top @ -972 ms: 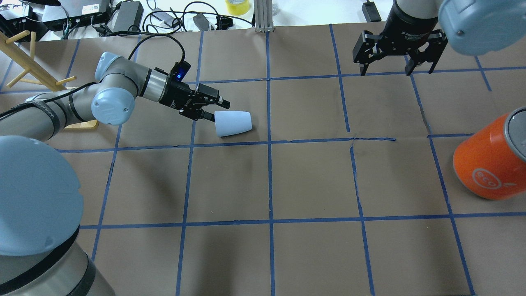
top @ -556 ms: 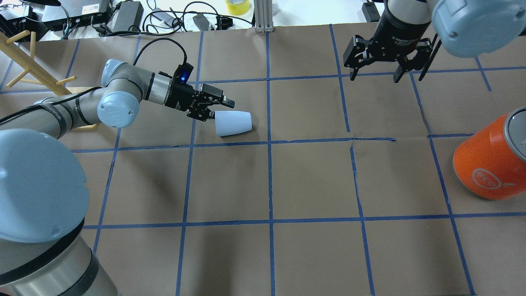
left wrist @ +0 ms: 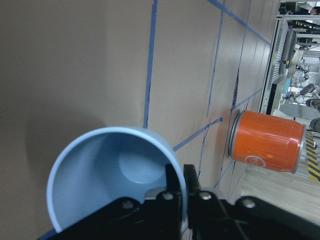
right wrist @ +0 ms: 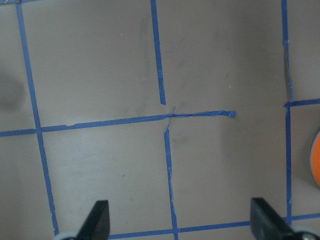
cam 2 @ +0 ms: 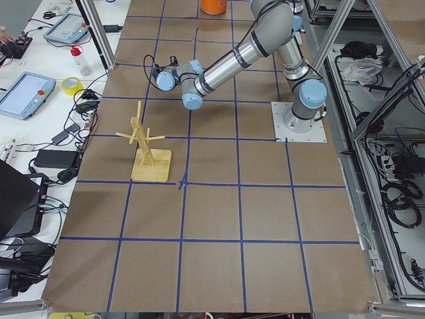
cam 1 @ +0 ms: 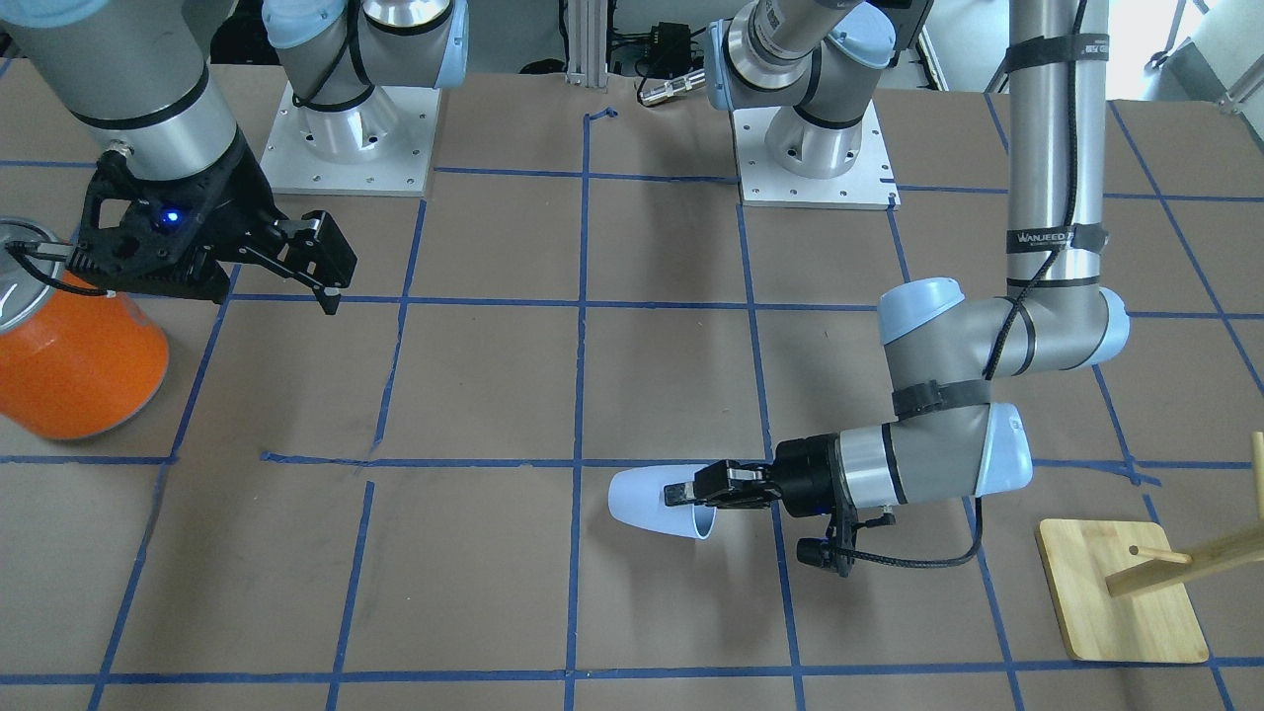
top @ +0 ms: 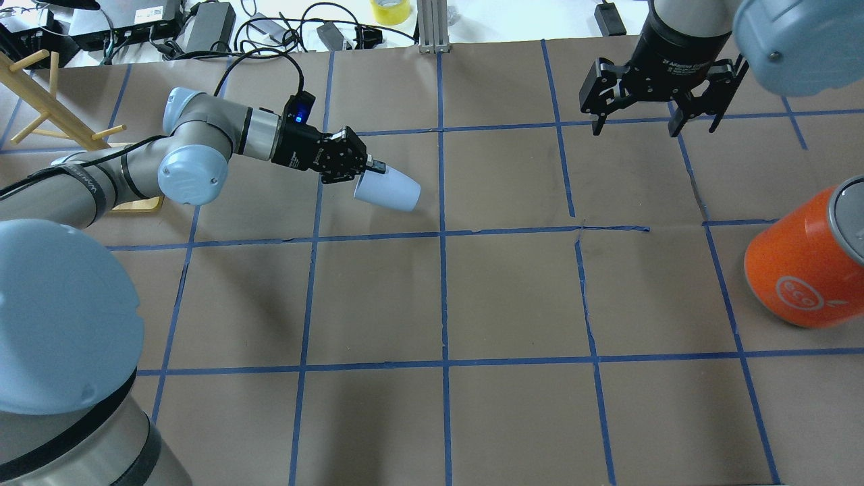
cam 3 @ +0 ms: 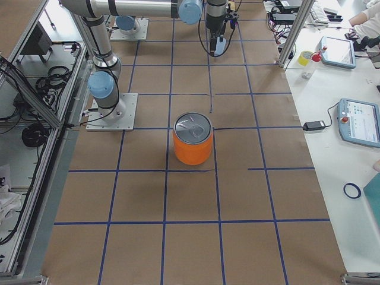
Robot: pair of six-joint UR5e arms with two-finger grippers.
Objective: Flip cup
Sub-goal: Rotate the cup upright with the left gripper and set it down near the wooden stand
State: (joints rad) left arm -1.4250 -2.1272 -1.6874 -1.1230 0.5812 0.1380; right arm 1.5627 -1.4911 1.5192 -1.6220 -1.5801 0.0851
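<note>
The pale blue cup is on its side in the left middle of the table, mouth towards my left gripper and base pointing away. The left gripper is shut on the cup's rim, one finger inside and one outside, as the left wrist view shows at the rim with the blue inside open to the camera. The cup also shows in the front view. I cannot tell whether its side touches the table. My right gripper is open and empty, high over the far right of the table.
A large orange can with a silver top stands at the right edge; it also shows in the front view. A wooden rack on a base stands at the far left. Cables and boxes lie beyond the far table edge.
My left gripper moved onto the cup's rim and shut on it. The cup has turned and shifted slightly away from its earlier resting spot. The right gripper shifted a little.
</note>
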